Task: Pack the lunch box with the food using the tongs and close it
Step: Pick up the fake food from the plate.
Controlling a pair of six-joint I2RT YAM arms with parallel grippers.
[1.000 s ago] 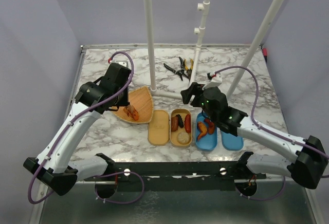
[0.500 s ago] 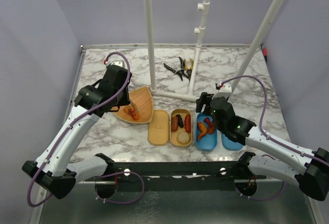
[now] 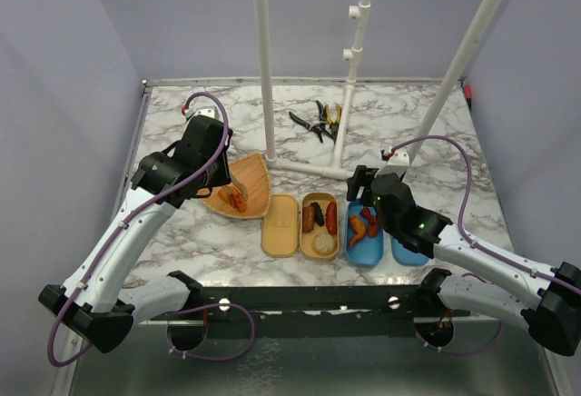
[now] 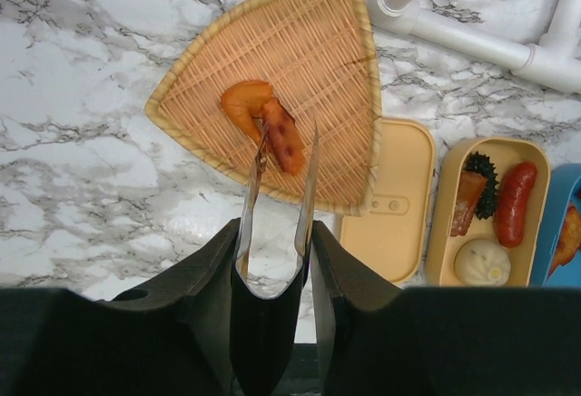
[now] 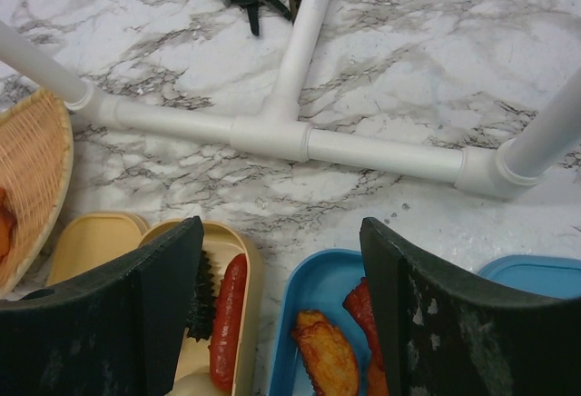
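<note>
Left end effector (image 4: 272,243) clamped on the grey tongs (image 4: 308,187), squeeze eased over the last second, so the tips stand apart astride an orange-red food piece (image 4: 282,142) on the wicker tray (image 4: 309,42) just ahead, likely lining up a pinch. Right end effector (image 5: 281,269), jaws apart and empty, hovers with the blue lunch box (image 5: 320,282) just beneath.

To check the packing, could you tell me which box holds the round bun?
The yellow box; the blue box beside it holds only orange and red pieces.
</note>
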